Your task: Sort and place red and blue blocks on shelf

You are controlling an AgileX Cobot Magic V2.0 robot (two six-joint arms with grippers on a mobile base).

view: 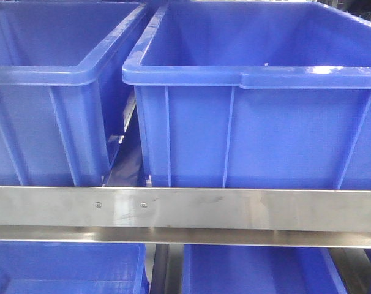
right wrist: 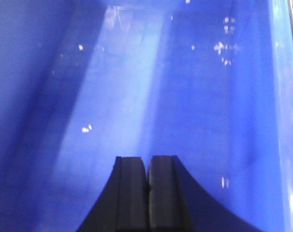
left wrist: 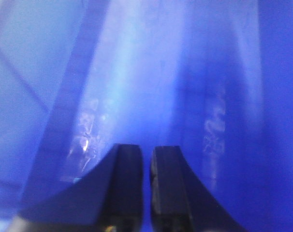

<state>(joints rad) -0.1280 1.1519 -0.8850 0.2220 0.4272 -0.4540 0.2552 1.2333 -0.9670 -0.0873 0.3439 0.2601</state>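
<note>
1. Front-facing view: the shelf [view: 185, 208] shows as a brushed steel front rail running the full width, with two small screws left of centre. On the tier above the rail stand two large blue crates side by side, the left crate [view: 48, 122] and the right crate [view: 259, 128], with a narrow gap between them. Through that gap part of the rack's track is visible. Below the rail, the tops of two more blue crates [view: 69, 266] sit on the lower tier. Neither the red nor the blue block can be seen in this view, and only a bit of the right arm shows here.

2. Left wrist view: the left tool [left wrist: 147, 186] points at a blurred blue plastic surface [left wrist: 185, 72] that fills the picture. Its two dark fingers [left wrist: 124, 183] stand close together with a thin slit between them, and nothing is held between them. No block is visible.

3. Right wrist view: the right tool [right wrist: 148, 193] faces a blue plastic surface [right wrist: 137, 87] speckled with small bright spots. Its fingers [right wrist: 131, 193] are pressed together, touching along their inner faces, with nothing clamped. No block shows here either.
</note>
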